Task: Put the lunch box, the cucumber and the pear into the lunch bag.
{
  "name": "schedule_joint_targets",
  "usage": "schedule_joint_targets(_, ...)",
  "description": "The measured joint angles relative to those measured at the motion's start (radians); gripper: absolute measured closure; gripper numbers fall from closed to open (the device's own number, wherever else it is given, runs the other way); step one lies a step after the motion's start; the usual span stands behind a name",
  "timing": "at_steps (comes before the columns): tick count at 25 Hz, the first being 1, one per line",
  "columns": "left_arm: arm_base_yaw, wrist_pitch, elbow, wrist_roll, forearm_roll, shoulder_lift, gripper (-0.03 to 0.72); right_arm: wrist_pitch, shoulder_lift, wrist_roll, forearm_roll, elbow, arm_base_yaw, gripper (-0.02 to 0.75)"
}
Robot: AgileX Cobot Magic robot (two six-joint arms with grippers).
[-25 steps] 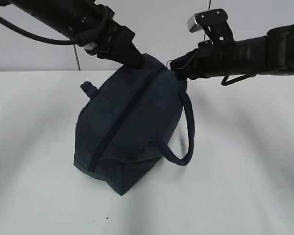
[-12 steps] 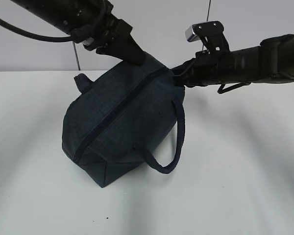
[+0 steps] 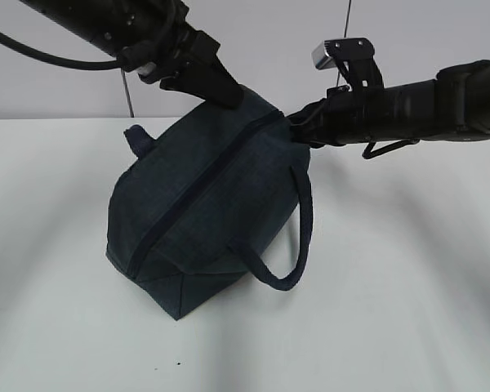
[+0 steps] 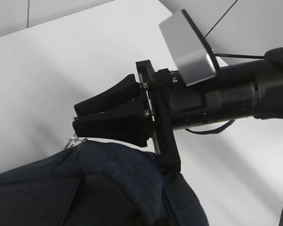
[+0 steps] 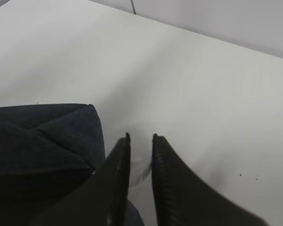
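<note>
The lunch bag [image 3: 204, 204] stands tilted on the white table [image 3: 408, 286], its far top corner lifted and its lower end resting on the surface; the long zipper [image 3: 192, 196] runs closed along its upper face as far as can be seen, so whatever is inside stays hidden. One looped handle [image 3: 298, 237] hangs off the right side, and a small fabric tab [image 3: 137, 139] pokes out at the left. At the raised end the left gripper [image 3: 229, 96] presses into the top fabric; its fingertips are buried in or behind the cloth in the exterior view, and its own wrist camera shows none of its own fingers, only the navy fabric low in frame and the other arm across from it, so a pinch on the bag is likely but the contact itself is concealed. The right gripper [image 5: 140, 141] sits at the bag's upper right corner with its jaws a narrow slit apart; a faint metallic ring [image 5: 140, 170] shows between them, too blurred to tell whether they touch it. In the left wrist view the same ring [image 4: 75, 140] glints just below that gripper's dark fingers [image 4: 111, 125].
</note>
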State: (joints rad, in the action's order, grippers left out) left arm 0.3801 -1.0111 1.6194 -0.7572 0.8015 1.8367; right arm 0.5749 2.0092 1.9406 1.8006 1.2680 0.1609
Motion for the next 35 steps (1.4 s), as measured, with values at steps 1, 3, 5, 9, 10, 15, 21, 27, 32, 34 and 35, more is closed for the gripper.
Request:
schedule_joint_targets(1, 0.0, 0.0, 0.0, 0.0, 0.0, 0.0, 0.671, 0.003, 0.002, -0.009, 0.0, 0.002, -0.001, 0.564)
schedule_joint_targets(3, 0.0, 0.001, 0.0, 0.0, 0.002, 0.0, 0.671, 0.002, 0.004, -0.039, -0.004, 0.011, -0.008, 0.482)
schedule_joint_targets(5, 0.0, 0.002, 0.0, 0.0, 0.008, 0.0, 0.671, 0.002, 0.004, -0.07, -0.005, 0.021, -0.018, 0.421)
schedule_joint_targets(9, 0.0, 0.023, 0.0, 0.0, 0.027, 0.019, 0.671, 0.002, -0.011, -0.089, -0.009, 0.024, -0.037, 0.38)
schedule_joint_targets(10, 0.0, 0.036, 0.0, 0.0, 0.028, 0.027, 0.671, 0.0, -0.022, -0.092, -0.009, 0.024, -0.039, 0.379)
schedule_joint_targets(15, 0.0, 0.13, 0.0, -0.001, 0.037, 0.057, 0.671, 0.0, -0.095, -0.092, -0.018, 0.024, -0.041, 0.373)
schedule_joint_targets(21, 0.0, 0.284, 0.0, 0.0, 0.109, 0.109, 0.671, 0.008, -0.173, -0.192, -0.139, 0.024, -0.042, 0.373)
schedule_joint_targets(27, 0.0, 0.311, 0.002, 0.0, 0.128, 0.118, 0.62, 0.015, -0.234, -0.493, -0.491, 0.024, -0.042, 0.373)
schedule_joint_targets(32, 0.0, 0.325, 0.004, 0.0, 0.123, 0.117, 0.4, 0.05, -0.283, -0.876, -0.861, 0.024, -0.042, 0.373)
schedule_joint_targets(34, 0.0, 0.312, 0.004, 0.0, 0.117, 0.113, 0.342, 0.082, -0.309, -1.037, -1.011, 0.024, -0.042, 0.373)
schedule_joint_targets(35, 0.0, 0.3, 0.004, 0.0, 0.106, 0.104, 0.331, 0.101, -0.325, -1.112, -1.072, 0.024, -0.042, 0.373)
